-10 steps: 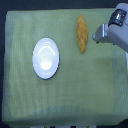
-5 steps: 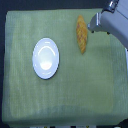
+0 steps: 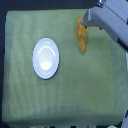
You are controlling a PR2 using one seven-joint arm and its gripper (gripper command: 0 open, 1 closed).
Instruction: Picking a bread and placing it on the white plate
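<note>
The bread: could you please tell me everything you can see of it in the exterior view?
The bread is a long, narrow loaf, golden-orange with a rough-looking crust. It lies flat on the green cloth, running roughly top to bottom, its lower end tapering to a point. Its upper right edge is partly hidden behind the gripper, so contact cannot be judged. It sits apart from the white plate, toward the exterior view's right.

The PR2's arm [image 3: 111,19] is showing as a bulky, pale grey-white shell with smooth, rounded casing panels, shading to bluish grey along its lower edge. A darker grey seam is running between two sections near the top. The gripper [image 3: 86,21] end is appearing as a blunt, light-coloured block; blur is hiding its fingers, screws, cables and any markings
</note>
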